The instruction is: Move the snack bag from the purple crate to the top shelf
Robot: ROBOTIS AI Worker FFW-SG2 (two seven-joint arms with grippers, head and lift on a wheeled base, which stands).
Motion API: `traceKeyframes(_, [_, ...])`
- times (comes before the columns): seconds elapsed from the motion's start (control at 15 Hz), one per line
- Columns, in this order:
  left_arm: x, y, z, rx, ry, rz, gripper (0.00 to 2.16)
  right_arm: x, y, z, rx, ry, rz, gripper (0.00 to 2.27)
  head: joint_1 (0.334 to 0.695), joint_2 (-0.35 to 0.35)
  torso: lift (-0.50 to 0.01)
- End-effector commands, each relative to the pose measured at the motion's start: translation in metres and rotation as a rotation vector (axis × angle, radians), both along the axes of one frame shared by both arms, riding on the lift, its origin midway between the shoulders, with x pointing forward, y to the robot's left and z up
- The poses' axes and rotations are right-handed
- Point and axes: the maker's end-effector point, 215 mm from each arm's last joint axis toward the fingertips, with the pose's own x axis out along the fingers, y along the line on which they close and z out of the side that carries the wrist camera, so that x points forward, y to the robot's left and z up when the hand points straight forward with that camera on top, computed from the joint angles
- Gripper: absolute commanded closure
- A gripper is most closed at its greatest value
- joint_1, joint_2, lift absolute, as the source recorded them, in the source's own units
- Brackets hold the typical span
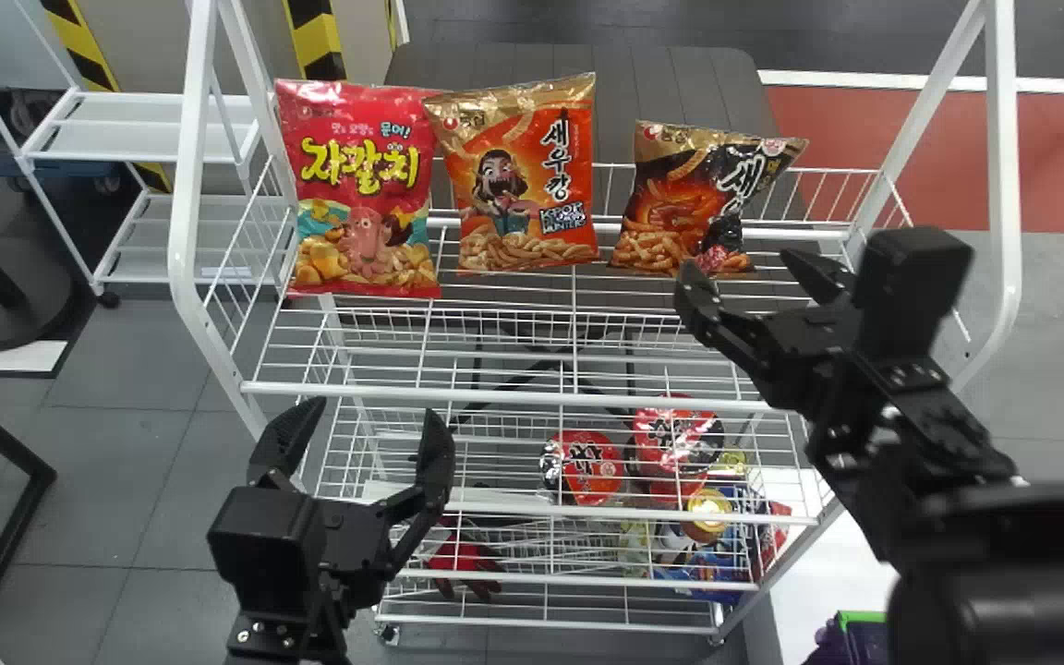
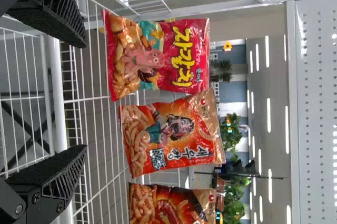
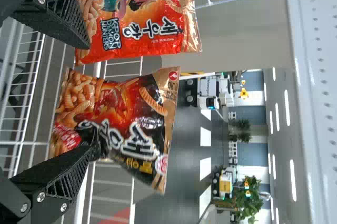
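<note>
Here, black snack bag (image 1: 680,208) just beyond right tool (image 1: 737,260), fingers apart.

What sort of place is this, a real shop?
Probably a test hall made up like a shop: snack bags stand on a white wire rack, red tubs sit lower down, and yellow-and-black stripes show behind.

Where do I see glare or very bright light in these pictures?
Head view: the white surface at lower right looks almost washed out; left wrist view: ceiling lights make bright strips; right wrist view: similar strips, plus small glints on the dark snack bag.
</note>
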Motion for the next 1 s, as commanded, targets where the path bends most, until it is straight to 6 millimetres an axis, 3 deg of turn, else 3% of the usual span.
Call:
traceKeyframes(0.0, [-0.001,0.006,0.01,-0.002,-0.016,0.008,0.15,-0.04,-0.006,0.017,0.01,-0.047,0.004,0.16,0.695,-0.024,0.001])
traceKeyframes(0.13, [-0.003,0.016,0.025,-0.011,-0.053,0.024,0.15,-0.078,-0.006,0.022,0.02,-0.096,0.03,0.16,0.695,-0.025,0.001])
traceKeyframes(0.33, [-0.015,0.03,0.041,-0.031,-0.074,0.045,0.14,-0.14,-0.005,0.072,0.048,-0.317,0.019,0.16,0.695,-0.01,0.001])
traceKeyframes(0.53, [-0.036,0.045,0.07,-0.072,-0.138,0.079,0.14,-0.182,-0.021,0.064,0.081,-0.307,-0.039,0.17,0.695,0.003,0.001])
traceKeyframes(0.67, [-0.056,0.061,0.094,-0.091,-0.187,0.117,0.14,-0.19,-0.019,0.046,0.07,-0.252,-0.049,0.17,0.695,0.006,0.001])
traceKeyframes(0.93, [-0.072,0.061,0.088,-0.088,-0.156,0.126,0.14,-0.208,-0.028,0.024,0.053,-0.167,-0.066,0.17,0.695,0.033,0.001])
